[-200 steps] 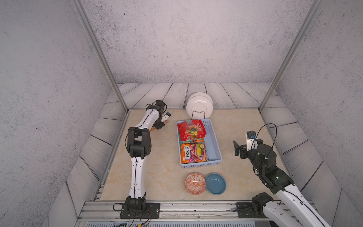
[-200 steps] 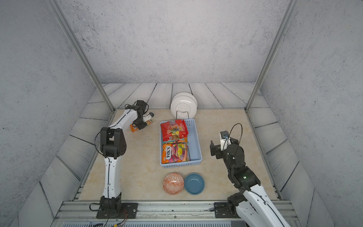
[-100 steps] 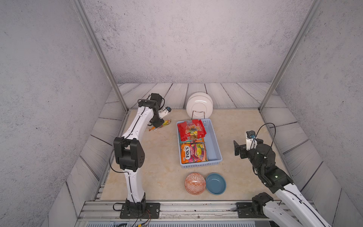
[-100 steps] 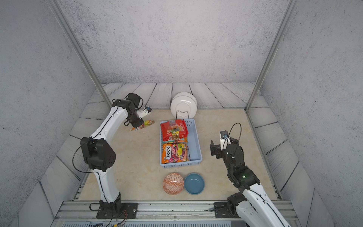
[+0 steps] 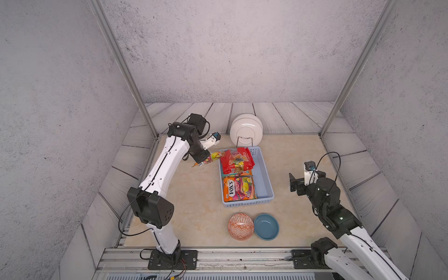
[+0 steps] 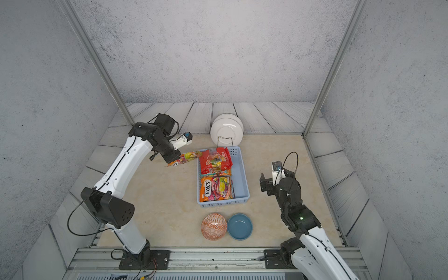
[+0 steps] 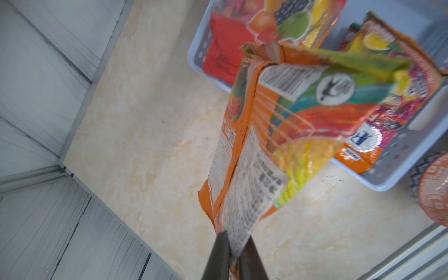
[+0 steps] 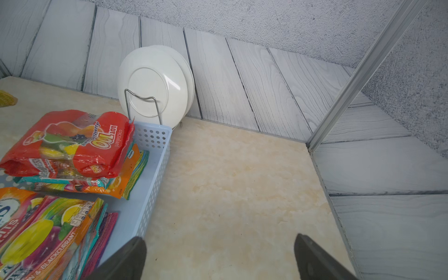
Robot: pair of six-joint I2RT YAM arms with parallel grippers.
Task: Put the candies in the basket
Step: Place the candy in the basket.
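While left gripper pinches an orange bag, basket holds stacked candies — red bag topmost, right gripper spread.

Top views. Basket at centre frame on the table, long side running up-down. Two stacks of candy bags lie in it, both against its left wall: far stack in the upper half, top bag lying over the left rim; near stack in the lower half.

Plates stand on edge just above the basket, at the table's back edge.

Below the basket, left bowl and right bowl sit side by side, touching.

Held bag is off the table, just left of the basket's upper-left corner, hanging from the left gripper.

Right gripper is at mid-right, apart from the basket.
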